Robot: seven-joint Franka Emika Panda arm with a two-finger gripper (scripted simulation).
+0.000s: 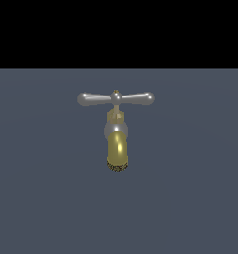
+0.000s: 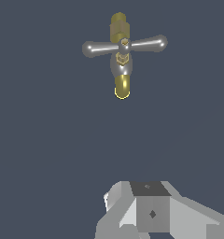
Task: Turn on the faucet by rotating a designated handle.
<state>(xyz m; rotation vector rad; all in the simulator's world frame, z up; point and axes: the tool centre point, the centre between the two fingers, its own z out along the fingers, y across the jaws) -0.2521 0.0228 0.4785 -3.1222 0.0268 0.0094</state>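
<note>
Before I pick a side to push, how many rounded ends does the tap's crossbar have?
2: one at each tip of the handle, on the exterior view's left and right of the faucet. None looks hidden.

Only a small part of the robot shows, in the wrist view alone. The gripper (image 2: 151, 212) body is a blocky shape of flat faces in white and light grey. One face in the middle is a darker grey and carries a small dark diamond mark. Above it sits a dark, almost black, panel. The fingers do not show.
</note>
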